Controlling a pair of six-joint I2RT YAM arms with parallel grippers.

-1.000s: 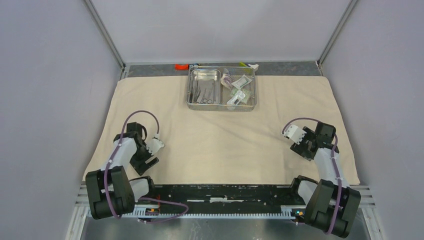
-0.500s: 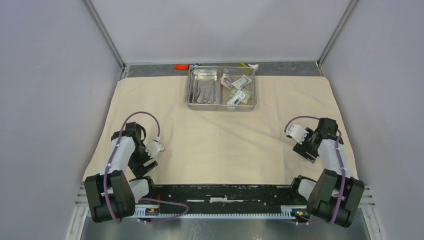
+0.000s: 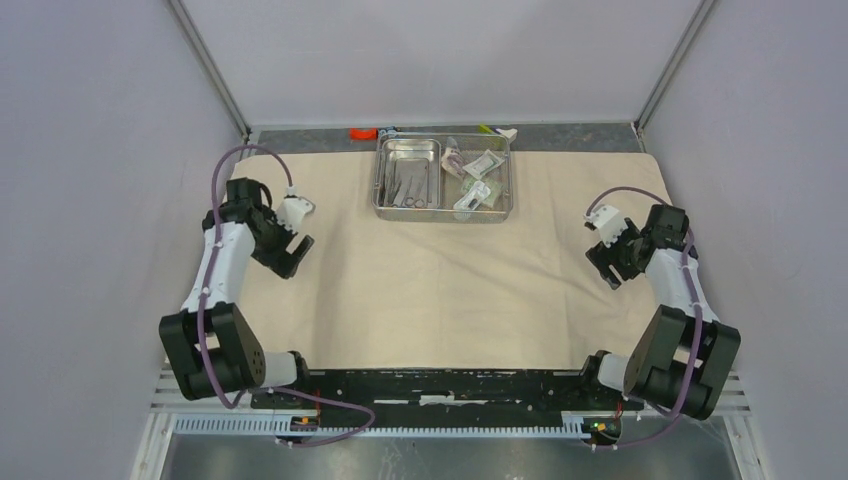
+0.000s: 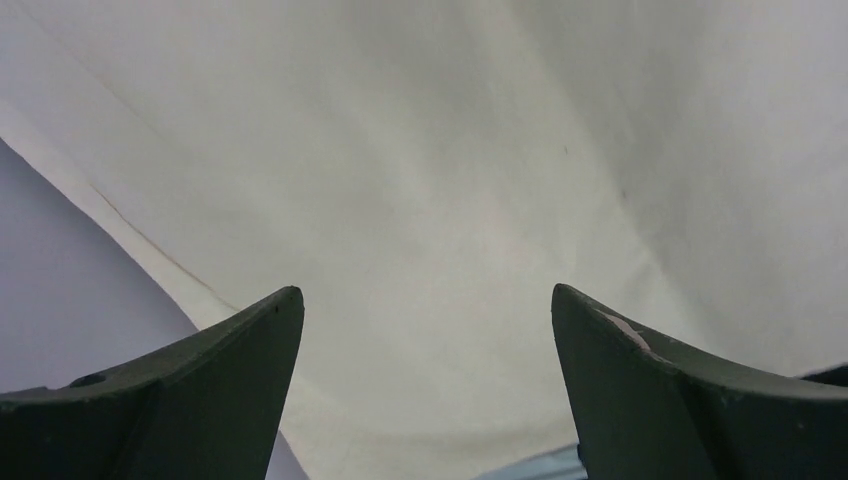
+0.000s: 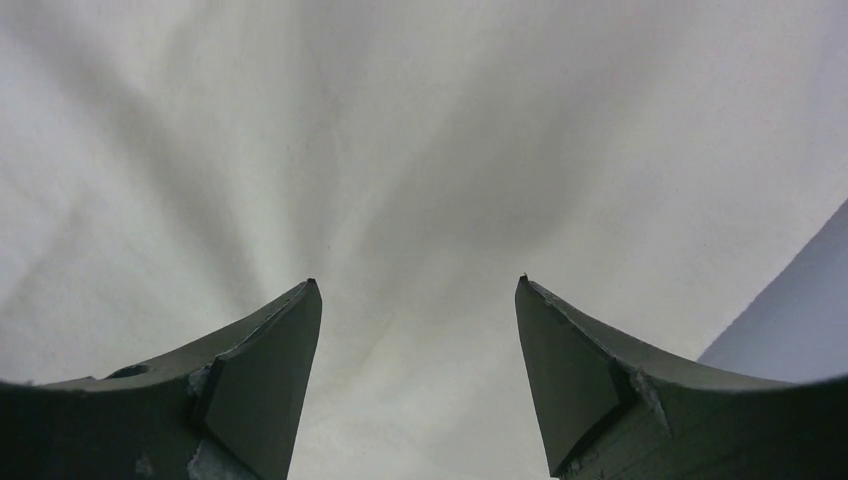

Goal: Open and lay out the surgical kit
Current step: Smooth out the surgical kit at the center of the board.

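Surgical kit: its beige cloth wrap (image 3: 450, 280) lies unfolded across the middle of the top view. The steel tray (image 3: 444, 213) sits on it at upper centre, near the cloth's far edge. An inner tray (image 3: 410, 150) in the left half carries the thin instruments (image 3: 405, 187), and sealed packets (image 3: 478, 178) are heaped in the right half.

The cloth looks soft and limp and would likely ruck if dragged, so an edge is the place to pinch it. The tray looks rigid and slick, and its rim seems the safest hold. The instruments should slide on steel, and the packets look light.

The left gripper (image 3: 288, 248) hovers at the left of the frame and the right gripper (image 3: 610, 268) at the right. Each is over bare cloth with its jaws spread wide, holding nothing.
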